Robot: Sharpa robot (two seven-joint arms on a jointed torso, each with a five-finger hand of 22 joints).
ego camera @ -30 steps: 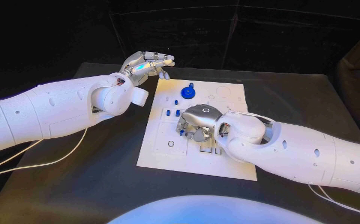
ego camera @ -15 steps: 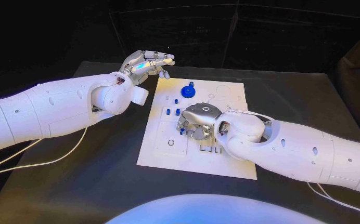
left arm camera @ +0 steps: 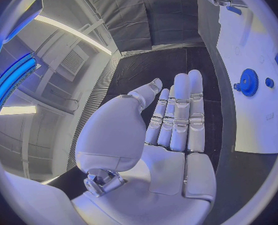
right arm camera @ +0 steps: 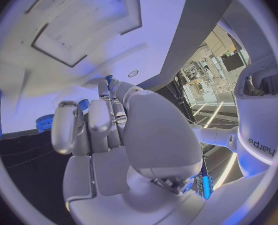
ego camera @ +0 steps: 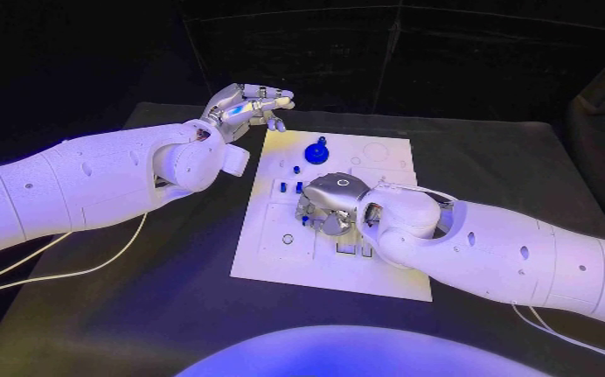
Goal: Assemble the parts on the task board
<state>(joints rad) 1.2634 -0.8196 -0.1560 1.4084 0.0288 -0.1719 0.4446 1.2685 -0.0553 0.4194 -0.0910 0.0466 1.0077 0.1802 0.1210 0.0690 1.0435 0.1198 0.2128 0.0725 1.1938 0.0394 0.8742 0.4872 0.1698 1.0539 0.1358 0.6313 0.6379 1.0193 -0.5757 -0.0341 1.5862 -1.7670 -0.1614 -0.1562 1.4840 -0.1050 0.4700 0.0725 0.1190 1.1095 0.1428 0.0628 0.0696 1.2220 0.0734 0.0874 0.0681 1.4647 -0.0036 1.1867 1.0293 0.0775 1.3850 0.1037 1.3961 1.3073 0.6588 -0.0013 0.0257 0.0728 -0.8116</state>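
Observation:
The white task board [ego camera: 288,265] lies in the middle of the black table. A blue gear [ego camera: 316,151] stands near its far edge and appears again in the left wrist view [left arm camera: 248,81]. Small blue pegs [ego camera: 291,188] stand on the board's left half. My right hand [ego camera: 330,204] hangs over the board's middle with its fingers curled down. Its fingertips pinch a small blue peg [right arm camera: 109,79] just above the board [right arm camera: 101,25]. My left hand [ego camera: 248,106] is raised beyond the board's far left corner, fingers straight and together, holding nothing [left arm camera: 176,115].
Recessed slots and holes mark the board's near half [ego camera: 288,240]. A white cable [ego camera: 88,268] trails over the table at the left. Black curtains close off the back.

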